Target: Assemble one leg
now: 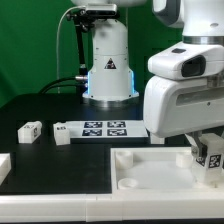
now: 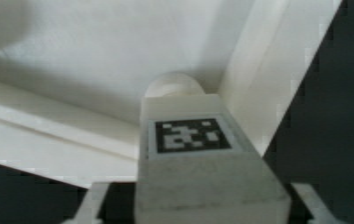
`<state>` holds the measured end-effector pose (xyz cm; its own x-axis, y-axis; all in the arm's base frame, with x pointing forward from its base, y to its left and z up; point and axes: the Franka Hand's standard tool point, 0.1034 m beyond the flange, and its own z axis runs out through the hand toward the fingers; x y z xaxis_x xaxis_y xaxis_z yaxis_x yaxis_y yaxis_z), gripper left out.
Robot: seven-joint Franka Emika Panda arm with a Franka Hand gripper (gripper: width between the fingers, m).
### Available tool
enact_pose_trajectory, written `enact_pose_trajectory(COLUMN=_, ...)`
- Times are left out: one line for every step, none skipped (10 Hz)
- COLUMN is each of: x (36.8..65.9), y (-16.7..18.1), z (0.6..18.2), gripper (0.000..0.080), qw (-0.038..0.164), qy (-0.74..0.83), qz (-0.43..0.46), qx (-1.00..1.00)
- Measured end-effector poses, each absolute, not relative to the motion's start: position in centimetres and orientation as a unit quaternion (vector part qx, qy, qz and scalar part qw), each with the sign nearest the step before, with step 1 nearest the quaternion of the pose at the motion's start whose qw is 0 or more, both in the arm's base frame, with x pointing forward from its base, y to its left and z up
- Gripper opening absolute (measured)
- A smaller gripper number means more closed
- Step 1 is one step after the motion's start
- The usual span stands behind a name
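Wrist view, closest first: my gripper [image 2: 192, 205] is clamped on the leg [image 2: 192, 140]. Its long axis runs straight out from between my fingers [image 2: 96, 203], with one square marker facing the camera and the rounded tip aimed into an inner corner of the white panel [image 2: 67, 60]. Whether the tip touches the panel I cannot tell. In the exterior view the panel lies along the tabletop's front edge, toward the corner at the exterior view's right, and I hang over that end with the leg upright beneath me. The coming move, as I judge it, is a turn of the leg about that axis, in the corner. Farther back, the marker board [image 1: 100, 128] lies mid-table, a second loose leg [image 1: 30, 130] sits near the edge at the exterior view's left, and the arm's base [image 1: 108, 65] stands by the back edge.
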<state>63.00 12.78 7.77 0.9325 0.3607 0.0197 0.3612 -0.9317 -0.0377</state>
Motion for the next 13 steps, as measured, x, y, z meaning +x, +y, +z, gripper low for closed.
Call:
enact_pose_trajectory(x=63.01, y=12.77, z=7.77, gripper=0.0294, qw=0.020, qy=-0.184, qz=-0.006, qx=-0.983)
enact_pose_trajectory(x=63.01, y=12.76, z=7.77, gripper=0.0294, qw=0.021, qy=-0.178, qz=-0.006, qx=-0.984)
enact_pose_trajectory(x=63.01, y=12.75, z=7.77, gripper=0.0294, qw=0.021, qy=-0.178, qz=-0.006, qx=-0.984)
enact_pose_trajectory(x=63.02, y=12.72, z=7.77, gripper=0.0294, qw=0.022, qy=-0.144, qz=-0.005, qx=-0.989)
enact_pose_trajectory(x=63.03, y=12.61, z=7.75, gripper=0.0294, qw=0.024, qy=-0.067, qz=-0.004, qx=-0.997)
enact_pose_trajectory(x=63.01, y=12.43, z=7.69, gripper=0.0294, qw=0.028, qy=0.009, qz=-0.001, qx=-1.000)
enact_pose_trajectory(x=63.04, y=12.38, z=7.69, gripper=0.0294, qw=0.029, qy=0.058, qz=0.000, qx=-0.998)
enact_pose_trajectory(x=63.06, y=12.26, z=7.67, gripper=0.0294, qw=0.030, qy=0.137, qz=0.002, qx=-0.990)
enact_pose_trajectory(x=63.08, y=12.15, z=7.67, gripper=0.0294, qw=0.031, qy=0.208, qz=0.004, qx=-0.978)
enact_pose_trajectory(x=63.07, y=12.07, z=7.66, gripper=0.0294, qw=0.030, qy=0.267, qz=0.007, qx=-0.963)
enact_pose_trajectory(x=63.05, y=12.01, z=7.64, gripper=0.0294, qw=0.032, qy=0.325, qz=0.010, qx=-0.945)
enact_pose_trajectory(x=63.07, y=11.95, z=7.65, gripper=0.0294, qw=0.033, qy=0.379, qz=0.013, qx=-0.925)
enact_pose_trajectory(x=63.07, y=11.97, z=7.64, gripper=0.0294, qw=0.034, qy=0.407, qz=0.014, qx=-0.913)
